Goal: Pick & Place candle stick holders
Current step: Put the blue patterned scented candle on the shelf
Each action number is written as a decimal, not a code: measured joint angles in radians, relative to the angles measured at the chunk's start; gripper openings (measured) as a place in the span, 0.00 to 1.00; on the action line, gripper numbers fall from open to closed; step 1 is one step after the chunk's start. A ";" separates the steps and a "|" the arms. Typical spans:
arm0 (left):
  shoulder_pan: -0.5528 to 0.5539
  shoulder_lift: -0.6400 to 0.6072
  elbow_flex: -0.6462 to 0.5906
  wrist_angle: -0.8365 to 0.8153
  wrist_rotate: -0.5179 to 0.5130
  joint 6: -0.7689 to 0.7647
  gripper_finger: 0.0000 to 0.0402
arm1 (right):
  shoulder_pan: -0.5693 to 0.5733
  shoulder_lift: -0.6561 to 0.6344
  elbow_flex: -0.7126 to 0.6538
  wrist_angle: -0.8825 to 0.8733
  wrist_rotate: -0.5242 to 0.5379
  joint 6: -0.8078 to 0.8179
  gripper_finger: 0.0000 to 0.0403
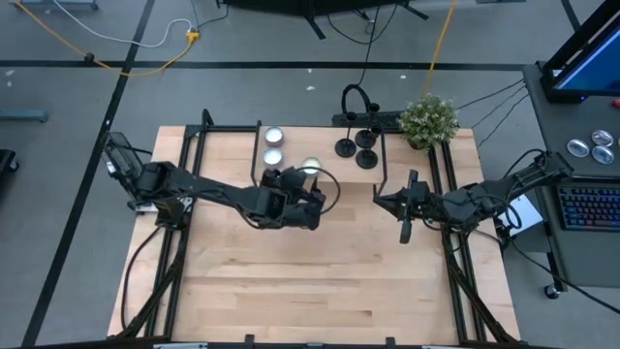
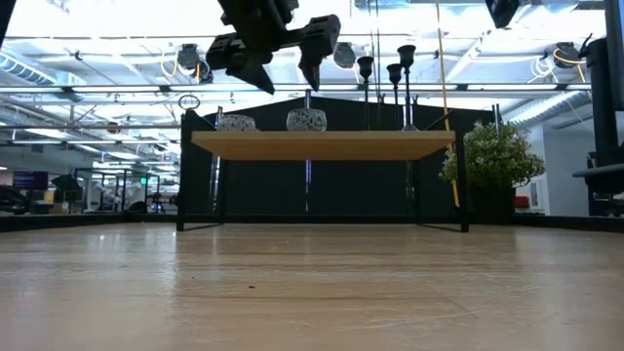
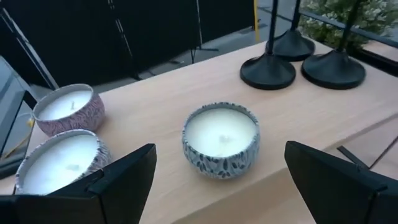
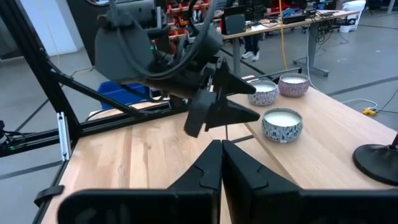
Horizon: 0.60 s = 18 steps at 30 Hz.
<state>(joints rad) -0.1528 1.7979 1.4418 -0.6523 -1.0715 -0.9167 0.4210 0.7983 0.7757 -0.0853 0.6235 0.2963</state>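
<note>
left pincer [image 1: 312, 197]: wide, empty, above patterned tin candle [image 3: 220, 140] | right pincer [image 1: 404, 206]: closed, empty, mid wooden worktop [image 1: 320, 281] | three black disc-based candle stick holders [image 1: 356, 149]: far edge, beside green plant [image 1: 428, 119]

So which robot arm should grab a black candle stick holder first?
Probably the right gripper: it is shut, empty and nearer the candle stick holders. The left gripper is open, but it faces a candle tin.

Both my arms up off the table.
My left gripper [image 1: 308, 189] reaches toward the far middle, fingers spread wide; my right gripper [image 1: 405, 215] waits at the right, fingers pressed together.
</note>
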 joint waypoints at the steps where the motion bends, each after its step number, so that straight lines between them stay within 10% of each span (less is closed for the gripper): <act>1: -0.003 0.001 0.000 0.002 -0.005 0.004 0.90 | 0.000 0.000 0.000 0.000 0.000 -0.004 0.00; 18: -0.055 0.040 -0.094 0.246 -0.086 0.075 0.90 | 0.000 0.001 0.000 -0.013 0.000 -0.112 0.00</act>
<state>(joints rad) -0.2077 1.8379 1.3479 -0.4066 -1.1573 -0.8417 0.4206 0.7994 0.7757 -0.0986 0.6235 0.1838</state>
